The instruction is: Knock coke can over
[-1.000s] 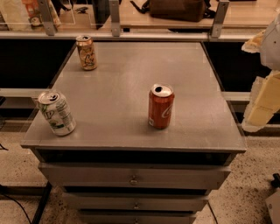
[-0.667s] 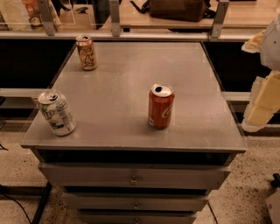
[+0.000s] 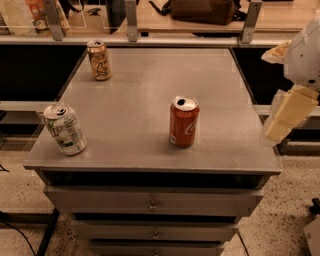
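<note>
The red coke can (image 3: 183, 122) with white script and a silver top stands upright on the grey metal cabinet top (image 3: 150, 80), right of centre and near the front. My gripper (image 3: 284, 116) is a cream-coloured shape at the right edge of the view, off the cabinet's right side and well to the right of the can, not touching it.
A white-and-green can (image 3: 64, 129) stands upright at the front left corner. A tan can (image 3: 99, 60) stands at the back left. A wooden counter with a brown bag (image 3: 202, 10) runs behind. Drawers (image 3: 152, 204) sit below the top.
</note>
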`<state>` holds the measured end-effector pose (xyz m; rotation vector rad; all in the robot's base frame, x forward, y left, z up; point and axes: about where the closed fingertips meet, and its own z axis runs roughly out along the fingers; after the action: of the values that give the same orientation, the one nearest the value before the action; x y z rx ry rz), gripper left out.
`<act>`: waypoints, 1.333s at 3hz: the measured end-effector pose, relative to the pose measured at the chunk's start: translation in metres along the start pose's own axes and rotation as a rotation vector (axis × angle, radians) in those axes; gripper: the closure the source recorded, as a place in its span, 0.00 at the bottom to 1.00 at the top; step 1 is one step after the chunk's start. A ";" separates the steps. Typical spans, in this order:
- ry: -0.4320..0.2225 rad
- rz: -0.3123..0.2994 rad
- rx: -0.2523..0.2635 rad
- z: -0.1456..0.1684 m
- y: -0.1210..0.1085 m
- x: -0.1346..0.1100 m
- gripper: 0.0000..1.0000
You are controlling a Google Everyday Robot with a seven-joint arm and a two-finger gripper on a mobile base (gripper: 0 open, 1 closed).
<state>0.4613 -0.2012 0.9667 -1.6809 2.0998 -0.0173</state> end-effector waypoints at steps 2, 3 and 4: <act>-0.297 -0.036 -0.046 0.060 -0.016 -0.038 0.00; -0.416 -0.023 -0.106 0.085 -0.018 -0.053 0.00; -0.519 -0.004 -0.183 0.105 -0.013 -0.061 0.00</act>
<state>0.5192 -0.1197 0.8964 -1.5748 1.7413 0.5634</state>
